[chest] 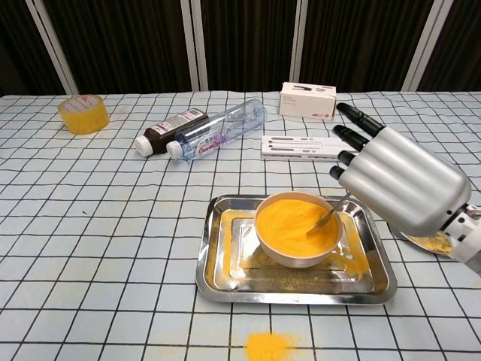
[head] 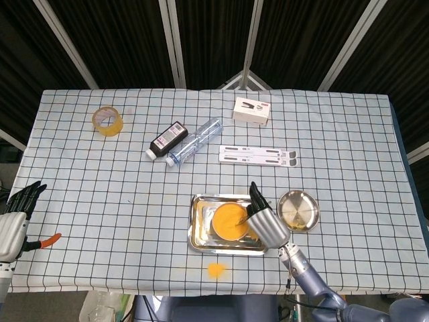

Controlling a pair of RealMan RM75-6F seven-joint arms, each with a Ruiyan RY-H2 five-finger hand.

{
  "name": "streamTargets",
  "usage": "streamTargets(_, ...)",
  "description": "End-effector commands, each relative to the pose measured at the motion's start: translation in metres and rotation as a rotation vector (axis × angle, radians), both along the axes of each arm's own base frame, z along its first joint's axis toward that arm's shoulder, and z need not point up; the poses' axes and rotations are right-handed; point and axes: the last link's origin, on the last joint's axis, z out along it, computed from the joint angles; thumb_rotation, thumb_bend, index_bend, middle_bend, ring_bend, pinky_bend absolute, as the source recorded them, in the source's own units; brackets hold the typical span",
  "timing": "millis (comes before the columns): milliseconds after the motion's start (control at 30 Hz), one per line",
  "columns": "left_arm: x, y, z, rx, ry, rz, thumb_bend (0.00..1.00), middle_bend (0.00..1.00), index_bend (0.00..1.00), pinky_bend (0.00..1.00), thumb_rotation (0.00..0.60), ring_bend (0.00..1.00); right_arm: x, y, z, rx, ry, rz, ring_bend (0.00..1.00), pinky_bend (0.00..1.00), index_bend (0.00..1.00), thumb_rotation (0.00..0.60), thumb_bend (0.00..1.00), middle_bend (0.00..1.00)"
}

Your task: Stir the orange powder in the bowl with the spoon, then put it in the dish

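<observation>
Orange powder (chest: pixel 294 218): fills the round cream bowl (chest: pixel 297 232), mounded to its rim, in the chest view.
Bowl position: the bowl stands inside the rectangular stainless steel tray (chest: pixel 218 268), near the table's front edge and right of centre.
Metal spoon (chest: pixel 328 216): its tip is sunk in the powder at the bowl's right side, and its handle slants up and right toward the right hand.
Right hand (chest: pixel 402 183): silver shell with black fingertips, held just right of the bowl; the fingers are curled and the spoon handle runs in under them, so it has hold of the spoon. In the head view the right hand (head: pixel 266 219) overlaps the tray's right end.
Round shiny metal dish (head: pixel 299 210): sits on the cloth just right of the tray, apart from it; in the chest view it is mostly hidden behind the hand.
Spilled powder: orange dust lies on the tray floor around the bowl, and a small orange heap (chest: pixel 268 346) lies on the cloth in front of the tray.
Left hand (head: pixel 15 215): at the far left edge of the head view, over the table's left edge, dark fingers spread apart and holding nothing.
Checked tablecloth (chest: pixel 90 226): white with dark grid lines, covering the table.
Far items: a yellow tape roll (chest: pixel 83 113), a dark brown bottle (chest: pixel 166 130) lying beside a clear plastic bottle (chest: pixel 216 128), a small white box (chest: pixel 308 100), and a flat white strip package (chest: pixel 299 147).
</observation>
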Motion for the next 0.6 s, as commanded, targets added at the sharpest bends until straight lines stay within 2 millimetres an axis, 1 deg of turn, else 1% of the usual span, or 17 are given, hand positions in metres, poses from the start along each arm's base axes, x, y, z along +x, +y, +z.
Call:
streamTargets(33,0.0,0.0,0.0,0.0,0.0,0.0,0.0,0.0,0.0,0.0,0.6,0.0,-0.002,0.002,0.002,0.003,0.008,0.001,0.18,0.0,0.61,0.6,0.57,0.51)
streamTargets(133,0.0,0.0,0.0,-0.001,-0.001,-0.001,0.0,0.0,0.0,0.0,0.6,0.0,-0.001,0.004,0.005,0.007,-0.014,-0.007,0.18,0.0,0.61,0.6,0.57,0.51)
streamTargets(400,0.0,0.0,0.0,0.001,-0.001,0.0,0.0,0.0,0.0,0.0,0.6,0.0,0.011,0.006,0.007,0.013,-0.055,0.013,0.18,0.0,0.61,0.6,0.57,0.51)
streamTargets(600,0.0,0.0,0.0,-0.001,-0.001,0.0,0.0,0.0,0.0,0.0,0.6,0.0,0.008,0.009,0.008,0.012,-0.021,0.016,0.18,0.0,0.61,0.6,0.57,0.51)
